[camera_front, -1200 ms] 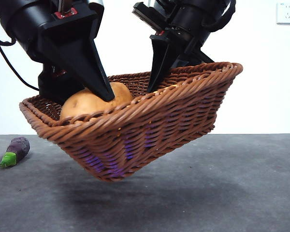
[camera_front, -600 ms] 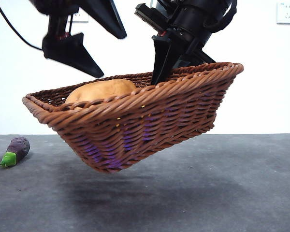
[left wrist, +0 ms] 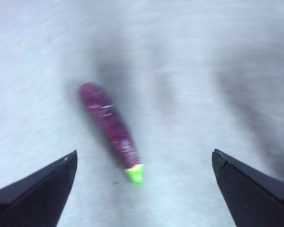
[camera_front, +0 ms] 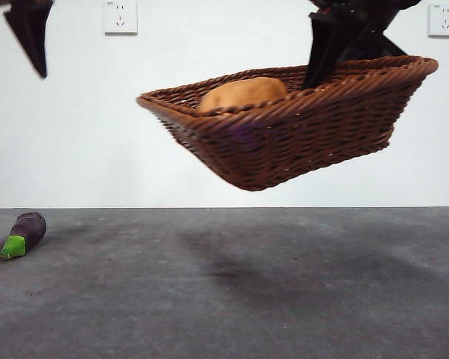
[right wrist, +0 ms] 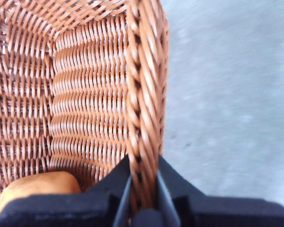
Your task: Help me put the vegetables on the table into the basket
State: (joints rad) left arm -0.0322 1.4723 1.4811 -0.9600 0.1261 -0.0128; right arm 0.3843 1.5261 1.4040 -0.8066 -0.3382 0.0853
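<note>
While right pincer (right wrist: 143, 198) clamps basket (right wrist: 85, 94) rim, eggplant (left wrist: 111, 127) below left pincer (left wrist: 144, 189)

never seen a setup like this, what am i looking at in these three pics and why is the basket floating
This is a two-armed robot at a table; each arm ends in a pincer of two black jaws. One picture comes from a low camera looking level across the table; the other two come from cameras on the arms' wrists.

The wicker basket is not floating: the right pincer is clamped on its braided rim and holds it up in the air, tilted. A brown potato lies inside it.

The left pincer, its jaws wide apart, hangs above a purple eggplant with a green cap, which lies on the table. In the low view that pincer shows only as a dark tip in the upper corner.
</note>
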